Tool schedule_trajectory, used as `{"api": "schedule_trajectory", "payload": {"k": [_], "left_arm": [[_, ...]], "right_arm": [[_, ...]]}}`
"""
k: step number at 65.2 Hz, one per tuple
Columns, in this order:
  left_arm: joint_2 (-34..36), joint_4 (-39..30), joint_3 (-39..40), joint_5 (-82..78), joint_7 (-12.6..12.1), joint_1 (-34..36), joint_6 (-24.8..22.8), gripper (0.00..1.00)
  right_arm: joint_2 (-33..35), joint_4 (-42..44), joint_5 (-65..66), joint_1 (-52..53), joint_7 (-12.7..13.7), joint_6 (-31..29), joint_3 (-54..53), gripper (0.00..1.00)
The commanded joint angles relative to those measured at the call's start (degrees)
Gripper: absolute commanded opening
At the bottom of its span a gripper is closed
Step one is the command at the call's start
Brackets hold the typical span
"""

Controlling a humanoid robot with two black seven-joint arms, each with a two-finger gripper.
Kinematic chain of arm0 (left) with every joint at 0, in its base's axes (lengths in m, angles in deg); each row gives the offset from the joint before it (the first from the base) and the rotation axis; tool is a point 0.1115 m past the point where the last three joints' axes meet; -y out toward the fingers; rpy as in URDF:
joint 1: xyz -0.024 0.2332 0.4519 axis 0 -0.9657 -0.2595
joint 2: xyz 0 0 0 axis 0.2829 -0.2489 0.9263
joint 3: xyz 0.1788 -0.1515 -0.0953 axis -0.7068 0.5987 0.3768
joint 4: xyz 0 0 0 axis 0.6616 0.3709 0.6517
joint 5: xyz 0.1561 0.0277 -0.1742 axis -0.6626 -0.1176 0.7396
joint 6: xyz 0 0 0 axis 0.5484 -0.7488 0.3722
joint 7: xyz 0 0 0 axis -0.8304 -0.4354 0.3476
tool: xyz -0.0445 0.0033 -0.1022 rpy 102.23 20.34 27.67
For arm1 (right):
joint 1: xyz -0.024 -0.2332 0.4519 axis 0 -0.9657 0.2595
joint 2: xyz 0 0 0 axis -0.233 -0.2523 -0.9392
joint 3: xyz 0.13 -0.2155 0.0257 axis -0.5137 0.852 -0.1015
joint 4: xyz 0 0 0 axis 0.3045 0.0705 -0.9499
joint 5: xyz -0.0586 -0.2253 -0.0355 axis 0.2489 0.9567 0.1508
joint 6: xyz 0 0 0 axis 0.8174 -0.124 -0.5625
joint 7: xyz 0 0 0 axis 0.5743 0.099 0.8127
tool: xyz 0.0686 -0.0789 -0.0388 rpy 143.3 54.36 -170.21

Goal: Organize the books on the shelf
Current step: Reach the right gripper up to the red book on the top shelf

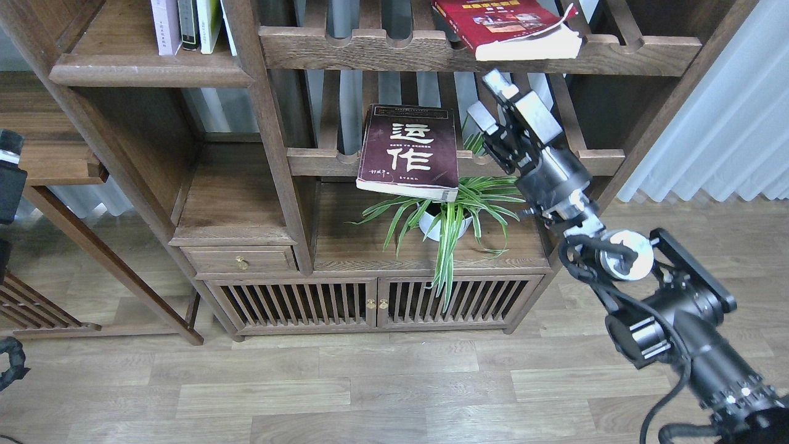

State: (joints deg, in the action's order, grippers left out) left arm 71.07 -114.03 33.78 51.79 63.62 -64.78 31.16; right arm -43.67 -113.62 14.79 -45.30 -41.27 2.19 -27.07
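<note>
Just left of my right gripper (493,98), whose fingers stand apart holding nothing, the maroon book (408,152) lies flat on a slatted rack, long axis running away from me. Farther up, the red book (508,28) overhangs the top rack; my left arm is well apart.

1. You see only the lower part of the thick red book (502,28); the top edge cuts off the rest.
2. The upright books (188,24) on the plank shelf (148,71) are cropped the same way, and their spine lettering is too small to read.
3. The maroon book (408,154) hides part of the plant.
4. Your left arm (11,179) barely enters at the left edge; most of its claw lies outside the view.
</note>
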Motion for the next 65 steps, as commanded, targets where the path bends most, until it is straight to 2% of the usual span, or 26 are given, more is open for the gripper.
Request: {"api": "schedule_trajectory", "payload": {"k": [1,23,36,52,62,65], "left_arm": [[-0.15,0.16,0.34,0.19,0.0,0.0,0.0,1.0],[-0.15,0.16,1.48,0.36,0.0,0.09,0.0,1.0],[-0.15,0.42,1.48,0.36,0.0,0.09,0.0,1.0],[-0.15,0.69,1.57,0.36,0.0,0.18,0.0,1.0],[-0.15,0.69,1.66,0.36,0.0,0.62,0.0,1.0],[-0.15,0.69,1.66,0.36,0.0,0.7,0.0,1.0]], "right_arm": [[-0.03,3.34,0.02,3.23,-0.02,1.17,-0.01,1.0],[0.06,6.59,0.02,6.74,-0.02,4.68,-0.72,1.0],[-0.11,7.03,-0.24,7.89,-0.02,8.38,-3.09,0.95],[-0.2,7.12,-0.42,7.89,-0.11,10.31,-4.32,0.75],[-0.11,7.12,-0.42,7.8,-0.46,17.08,-4.32,0.68],[-0.11,7.21,-0.42,7.8,-0.46,18.22,-4.32,0.62]]}}
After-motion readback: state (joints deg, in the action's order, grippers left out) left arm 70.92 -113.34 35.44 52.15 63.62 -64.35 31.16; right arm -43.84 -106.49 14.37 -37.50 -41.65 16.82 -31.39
